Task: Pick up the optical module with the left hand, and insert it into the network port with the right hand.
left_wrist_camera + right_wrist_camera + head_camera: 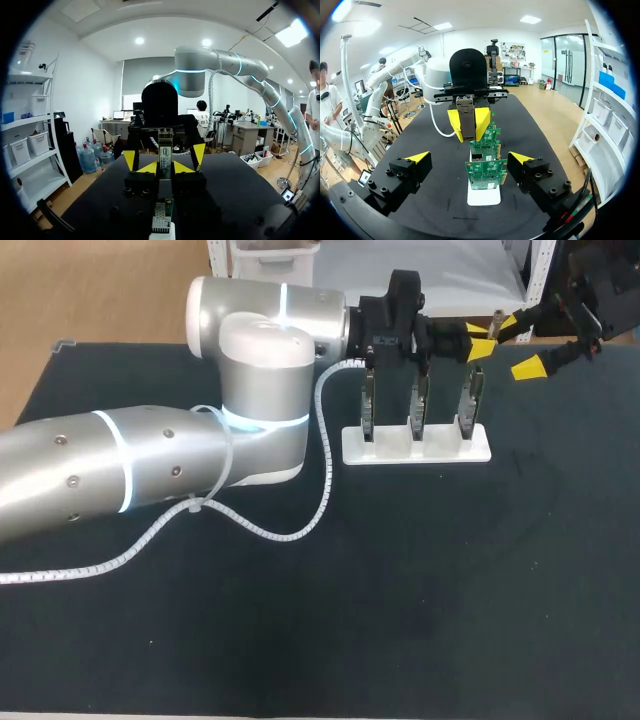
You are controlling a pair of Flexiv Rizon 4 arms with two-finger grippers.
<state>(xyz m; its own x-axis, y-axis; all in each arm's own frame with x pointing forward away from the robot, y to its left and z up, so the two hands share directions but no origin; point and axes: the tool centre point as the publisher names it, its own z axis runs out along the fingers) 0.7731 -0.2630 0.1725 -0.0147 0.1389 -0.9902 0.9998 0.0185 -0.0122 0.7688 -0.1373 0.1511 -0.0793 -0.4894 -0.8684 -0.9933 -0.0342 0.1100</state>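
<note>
Left gripper (165, 167) clamps optical module (165, 150) over rightmost circuit board (471, 408) | right gripper (470, 159), jaws apart, faces it from the right

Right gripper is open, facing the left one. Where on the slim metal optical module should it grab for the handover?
Grip the slim metal optical module by its free end, which juts past the yellow tips of the left gripper. Come straight in, head-on, with the right gripper; its open fingers line up either side of it.
</note>
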